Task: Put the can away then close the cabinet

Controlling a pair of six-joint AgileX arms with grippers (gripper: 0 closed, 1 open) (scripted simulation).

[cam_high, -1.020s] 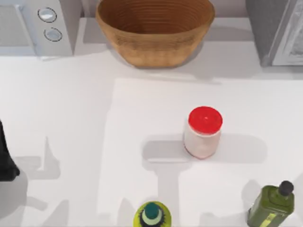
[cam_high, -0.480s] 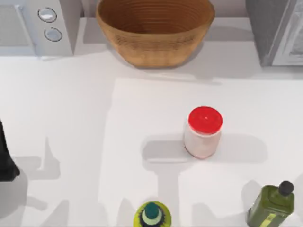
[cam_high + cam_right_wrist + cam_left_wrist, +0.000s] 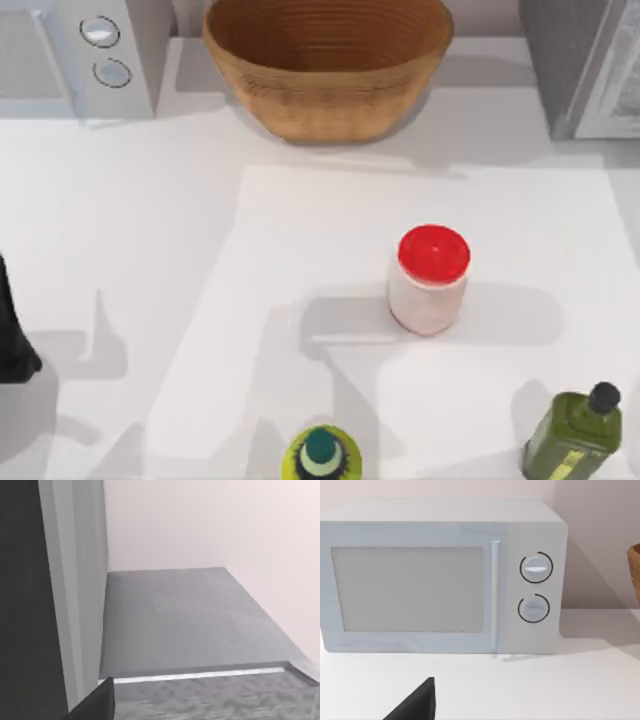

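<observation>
The can is out of view. The cabinet (image 3: 585,65) stands at the table's back right corner, a grey box with a pale white-framed door (image 3: 622,85). My left arm (image 3: 12,330) sits parked at the table's left edge. A dark part of my left gripper (image 3: 417,705) shows in the left wrist view, facing the white appliance (image 3: 440,580). In the right wrist view a dark part of my right gripper (image 3: 97,705) hangs close over a flat grey cabinet surface (image 3: 190,630), beside an upright grey panel (image 3: 75,580).
A white appliance with two knobs (image 3: 75,50) is at the back left, with a wicker basket (image 3: 328,60) beside it. A red-lidded white jar (image 3: 430,278) stands mid-table. A green oil bottle (image 3: 575,432) and a yellow-green bottle (image 3: 321,455) stand along the front edge.
The shadows on the table have shifted and the lit patch has changed shape. The jar, the bottles and my left arm have not moved.
</observation>
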